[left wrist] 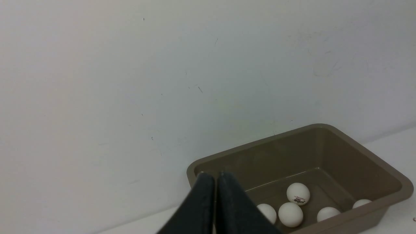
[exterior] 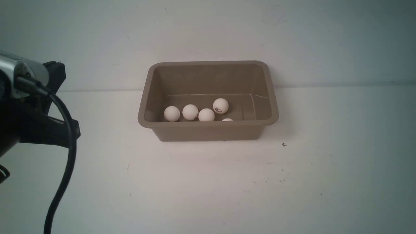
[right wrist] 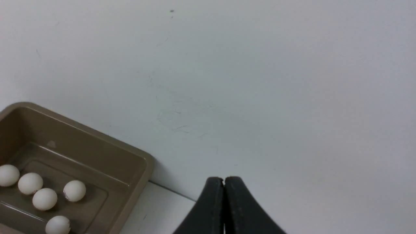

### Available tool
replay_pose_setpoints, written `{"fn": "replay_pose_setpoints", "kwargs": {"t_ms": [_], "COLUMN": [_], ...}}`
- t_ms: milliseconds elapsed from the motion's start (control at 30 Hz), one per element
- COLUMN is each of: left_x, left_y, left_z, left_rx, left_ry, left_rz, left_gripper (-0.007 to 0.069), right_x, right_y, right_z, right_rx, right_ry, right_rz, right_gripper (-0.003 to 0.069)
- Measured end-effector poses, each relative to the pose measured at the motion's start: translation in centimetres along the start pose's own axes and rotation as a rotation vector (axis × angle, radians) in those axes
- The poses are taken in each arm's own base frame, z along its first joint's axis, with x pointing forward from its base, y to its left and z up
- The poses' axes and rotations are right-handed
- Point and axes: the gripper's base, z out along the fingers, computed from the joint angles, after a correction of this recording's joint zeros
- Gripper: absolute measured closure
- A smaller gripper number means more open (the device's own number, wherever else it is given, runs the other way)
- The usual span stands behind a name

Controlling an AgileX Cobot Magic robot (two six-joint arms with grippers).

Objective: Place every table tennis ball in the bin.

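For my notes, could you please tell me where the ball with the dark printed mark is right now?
In the front view, the marked ball lies inside the bin, right of centre, just behind and to the right of a row of three plain balls.

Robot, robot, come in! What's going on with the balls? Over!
Left gripper shut, empty. Right gripper shut, empty. Five balls seen in the bin; none on the table. Nothing in the way.
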Motion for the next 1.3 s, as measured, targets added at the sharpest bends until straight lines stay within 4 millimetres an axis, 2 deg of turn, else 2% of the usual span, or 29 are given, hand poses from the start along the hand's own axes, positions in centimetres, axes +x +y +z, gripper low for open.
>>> {"fn": "replay_pose_setpoints", "kwargs": {"t_ms": [133, 267, 400, 567, 800, 933, 1033, 1300], "left_x": [0.0, 0.0, 0.0, 0.0, 0.0, 0.0, 0.0, 0.0], "left_y": [0.0, 0.0, 0.0, 0.0, 0.0, 0.0, 0.0, 0.0], "left_z": [0.0, 0.0, 0.0, 0.0, 0.0, 0.0, 0.0, 0.0], "left_rx": [0.000, 0.000, 0.000, 0.000, 0.000, 0.000, 0.000, 0.000], "left_ry": [0.000, 0.000, 0.000, 0.000, 0.000, 0.000, 0.000, 0.000], "left_rz": [0.000, 0.000, 0.000, 0.000, 0.000, 0.000, 0.000, 0.000], "left_gripper": [0.0629, 0.0629, 0.0629, 0.0629, 0.0629, 0.0629, 0.0629, 0.0629], "right_x": [0.4, 3.3, 6.8, 14.3, 20.1, 22.1, 22.0, 22.2], "right_y": [-1.2, -1.2, -0.4, 1.8, 3.7, 4.4, 4.3, 4.6], "right_z": [-5.1, -8.0, -8.8, -8.7, -8.0, -8.2, -8.7, -8.7], "right_rx": [0.021, 0.015, 0.002, -0.025, -0.046, -0.053, -0.050, -0.091], "right_ry": [-0.078, -0.057, -0.046, -0.063, -0.114, -0.173, -0.220, -0.209], "right_rz": [0.001, -0.011, -0.009, 0.012, 0.056, 0.092, 0.105, 0.185], "right_gripper": [0.0675, 0.0675, 0.0675, 0.0675, 0.0675, 0.0675, 0.0675, 0.0675]}}
